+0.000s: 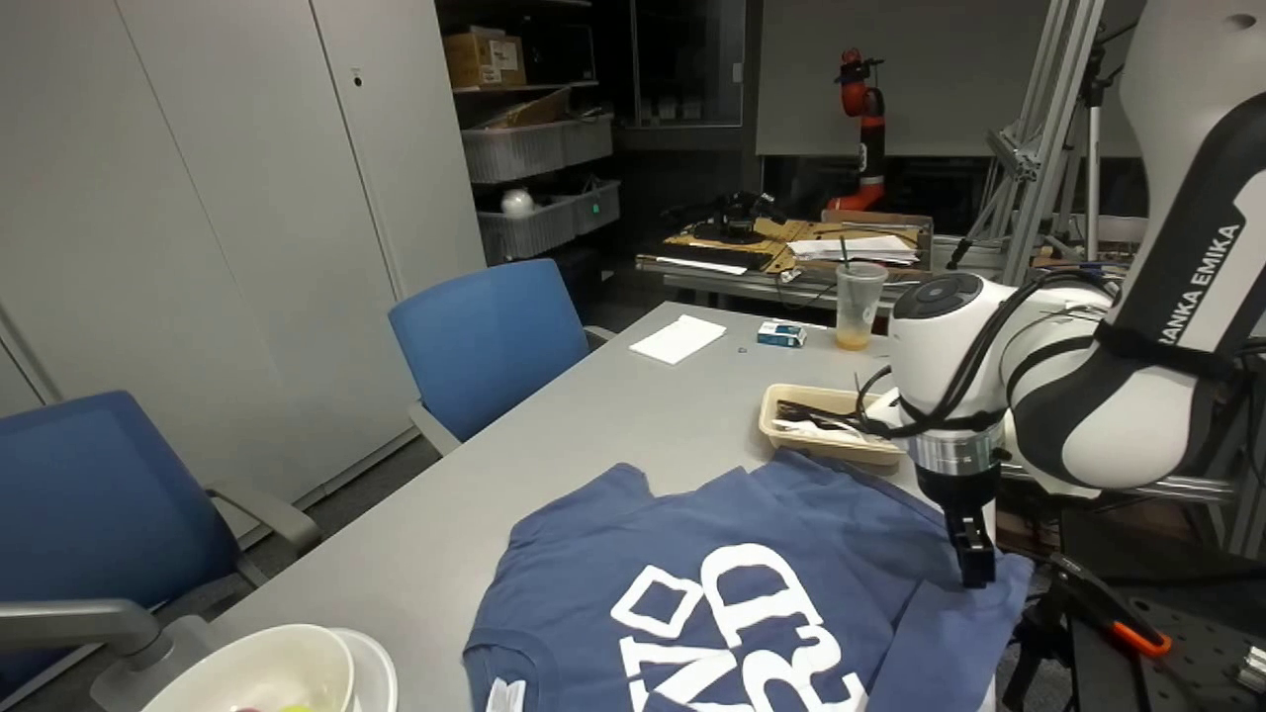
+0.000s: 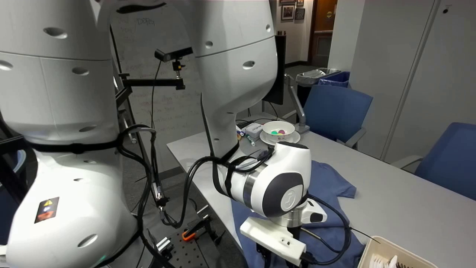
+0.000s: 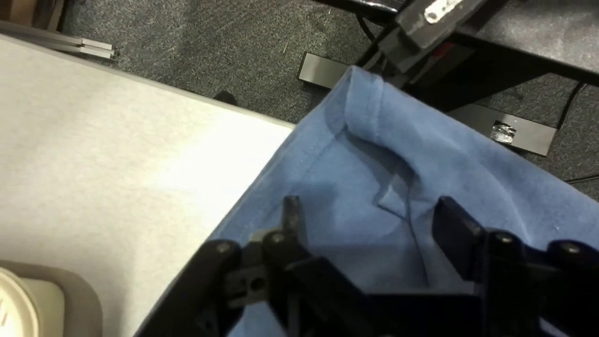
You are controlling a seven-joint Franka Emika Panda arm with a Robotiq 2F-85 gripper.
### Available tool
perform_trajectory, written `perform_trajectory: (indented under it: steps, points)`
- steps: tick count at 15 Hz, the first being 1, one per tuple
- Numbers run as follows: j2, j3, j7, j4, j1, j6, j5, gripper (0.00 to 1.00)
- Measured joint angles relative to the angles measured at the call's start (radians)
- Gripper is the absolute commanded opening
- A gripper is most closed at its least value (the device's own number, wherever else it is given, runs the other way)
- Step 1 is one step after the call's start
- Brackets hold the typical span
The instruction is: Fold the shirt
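Observation:
The slate-blue shirt (image 1: 554, 583) lies spread on the table with white block lettering face up, and part of it hangs past the table's edge. In an exterior view the arm covers much of the shirt (image 2: 327, 180). My gripper (image 1: 976, 576) points down over the shirt's part near the robot-side table edge. The wrist view has the gripper (image 3: 367, 203) open, its two fingers well apart on either side of a small crease in the shirt (image 3: 346, 201). A turned-up fold sits just ahead of the fingers. Whether the fingertips touch the cloth I cannot tell.
A beige tray (image 1: 833, 452) of cutlery stands beside the shirt, close to the arm. Behind it are a plastic cup (image 1: 859, 302) and a small box (image 1: 781, 334). A white bowl (image 2: 278, 129) sits at the opposite end. An orange-marked clamp (image 1: 1113, 608) is just off the table edge.

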Motion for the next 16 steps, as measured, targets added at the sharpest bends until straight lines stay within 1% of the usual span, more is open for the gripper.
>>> perform_trajectory:
  steps: [5,6,7,14,16]
  points:
    - [0.000,-0.009,0.059,0.000,0.001,0.000,-0.098,0.06]
    - [0.000,-0.009,0.066,0.000,0.001,0.000,-0.110,0.01]
    - [0.000,-0.009,0.070,0.000,0.001,0.000,-0.118,0.00]
    - [-0.001,-0.009,0.118,0.001,0.000,0.005,-0.184,0.00]
    - [-0.012,-0.008,0.168,0.001,0.001,0.036,-0.238,0.00]
